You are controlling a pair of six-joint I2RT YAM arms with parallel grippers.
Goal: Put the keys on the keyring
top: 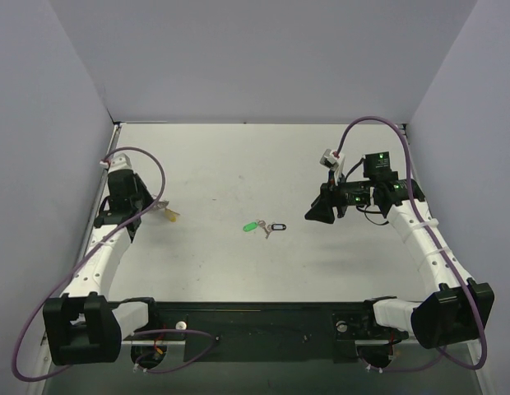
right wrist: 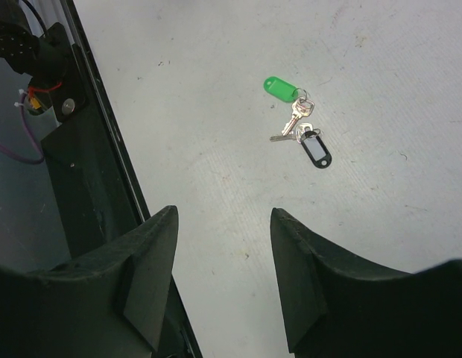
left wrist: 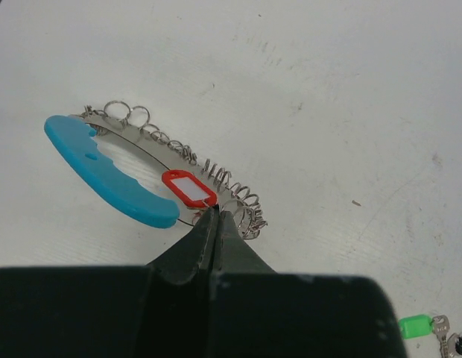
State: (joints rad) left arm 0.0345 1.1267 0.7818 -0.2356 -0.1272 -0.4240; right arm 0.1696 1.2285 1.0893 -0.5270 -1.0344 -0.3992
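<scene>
1. Well, my left hand [left wrist: 214,215] is shut tight on the silvery metal keyring with the curved light-blue plastic tag [left wrist: 112,175]. It pinches the thin edge right by an oblong red plastic tag [left wrist: 188,188], at the left side of the pale grey counter [top: 238,164].
2. My right hand [right wrist: 223,216] is open and holds nothing.
3. The small silver key with the green plastic tag [right wrist: 279,88] and the small silver key with the black plastic tag [right wrist: 317,151] lie touching in the middle of the counter, well apart from both hands.
4. I think these keys are light, hard and slippery, and they lie flat. The fat tags look like the best place to grab.
5. The keyring looks light, with many little loops that may wobble.
6. I cannot see a key by the red tag, or tell if that tag is hooked on. I cannot find the keyring's opening either.
</scene>
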